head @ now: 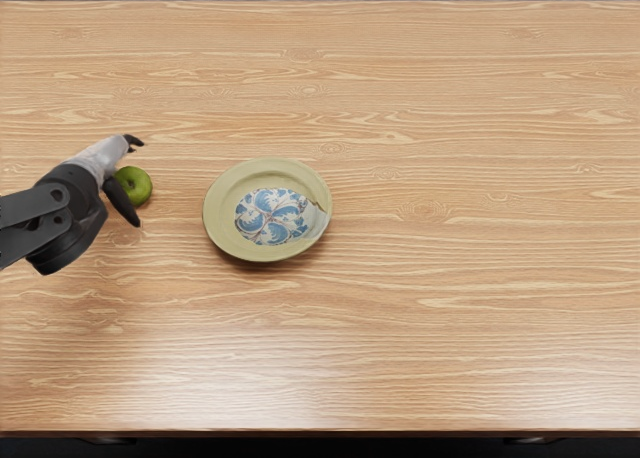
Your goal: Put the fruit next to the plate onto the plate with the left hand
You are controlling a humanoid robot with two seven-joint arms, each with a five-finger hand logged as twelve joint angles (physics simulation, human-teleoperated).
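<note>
A small green apple (135, 184) lies on the wooden table (450, 308), left of a pale green plate (222, 194) with a blue and white pattern in its middle. My left hand (126, 176) comes in from the left edge and sits right beside the apple on its left side. Its fingers are spread around the fruit's left half: one dark fingertip (134, 140) above it, another below it. The hand does not hold the apple, which rests on the table. The plate holds nothing.
The table's far edge runs along the top of the view and its near edge along the bottom. Bare wood stretches to the right of the plate.
</note>
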